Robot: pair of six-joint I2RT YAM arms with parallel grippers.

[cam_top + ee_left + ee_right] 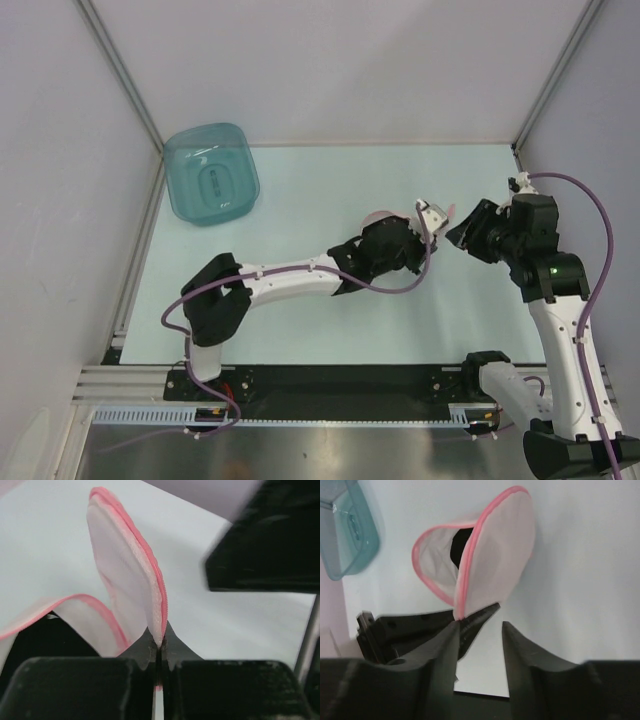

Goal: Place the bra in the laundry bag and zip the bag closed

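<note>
Pale counter point(300, 190), teal tub point(212, 172) at the far left. The left gripper point(159, 649), fingers pressed together on the pink trim point(161, 587), holds the laundry bag point(127, 575) upright and gaping; a dark patch inside is probably the bra point(460, 547). With zipping apparently in hand, the right gripper point(480, 627), fingers spread beside the seam, must next pinch the zipper pull, unseen here.

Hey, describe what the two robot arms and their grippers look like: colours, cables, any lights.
Both the left arm and right arm have white links between bulky black joints, each trailed by a purple cable. The right arm shows a small green light. The left gripper and right gripper are black with two tapering fingers.
</note>
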